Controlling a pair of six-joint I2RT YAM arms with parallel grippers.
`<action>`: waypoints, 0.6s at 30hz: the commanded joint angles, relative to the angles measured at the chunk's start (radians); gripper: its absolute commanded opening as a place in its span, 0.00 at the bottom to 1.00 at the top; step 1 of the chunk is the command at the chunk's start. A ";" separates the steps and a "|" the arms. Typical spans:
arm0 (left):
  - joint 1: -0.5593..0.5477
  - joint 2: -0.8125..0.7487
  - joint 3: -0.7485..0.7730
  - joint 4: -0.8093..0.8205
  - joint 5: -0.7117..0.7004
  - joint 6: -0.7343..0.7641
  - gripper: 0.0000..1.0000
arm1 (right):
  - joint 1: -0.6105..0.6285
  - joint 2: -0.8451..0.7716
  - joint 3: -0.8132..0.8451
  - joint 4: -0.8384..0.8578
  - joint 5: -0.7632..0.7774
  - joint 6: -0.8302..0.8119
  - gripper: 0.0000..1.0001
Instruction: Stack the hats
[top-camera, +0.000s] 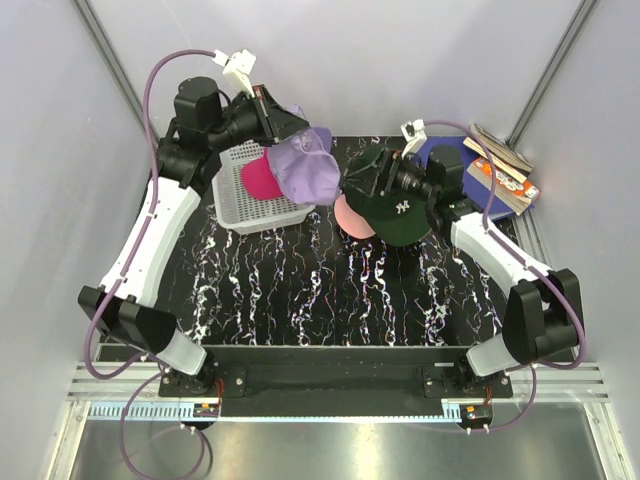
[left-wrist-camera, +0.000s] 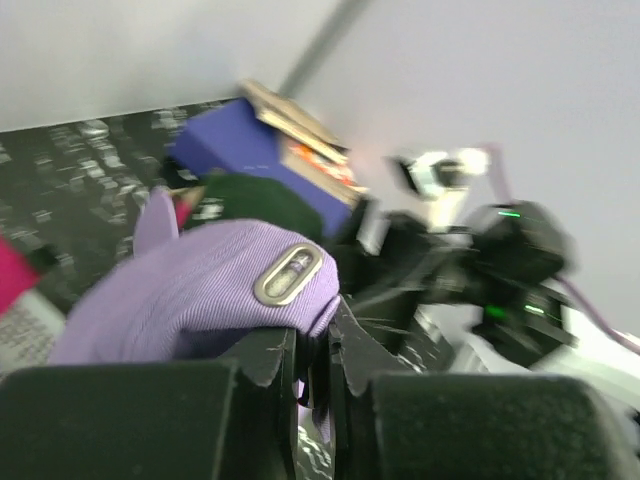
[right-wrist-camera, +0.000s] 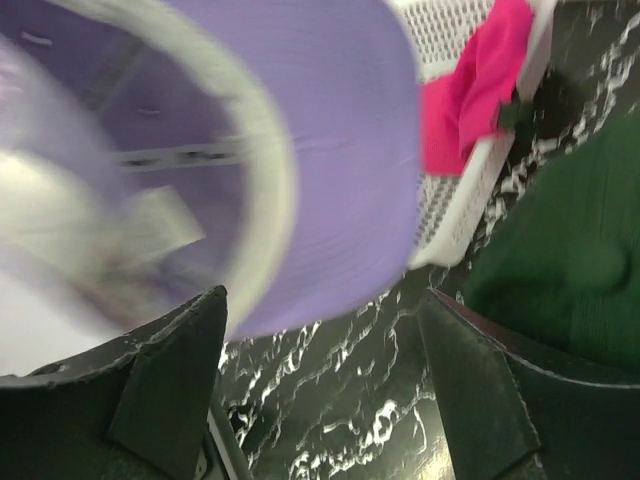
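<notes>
Left end effector (top-camera: 283, 122): clenched on lavender cap (top-camera: 305, 170), held aloft between basket (top-camera: 235, 205) and green cap (top-camera: 400, 212). Right end effector (top-camera: 375, 180): spread, empty. Step in hand: transfer. Next: align crown, lower onto green cap covering pink cap (top-camera: 350, 216) on tabletop (top-camera: 300, 290).

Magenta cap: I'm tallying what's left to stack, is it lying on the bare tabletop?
No, the magenta cap lies in the mesh basket, partly hidden by the lavender cap.

left gripper (left-wrist-camera: 318, 345) clamped, right gripper (right-wrist-camera: 320, 335) spread wide
</notes>
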 joint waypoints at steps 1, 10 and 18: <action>-0.024 -0.085 0.004 0.157 0.175 -0.028 0.00 | -0.002 -0.059 -0.076 0.141 -0.064 0.001 0.86; -0.057 -0.102 0.029 0.343 0.396 -0.123 0.00 | -0.002 -0.014 -0.173 0.518 -0.214 0.264 0.89; -0.102 -0.091 0.070 0.366 0.440 -0.154 0.00 | -0.002 0.075 -0.156 0.888 -0.240 0.568 0.89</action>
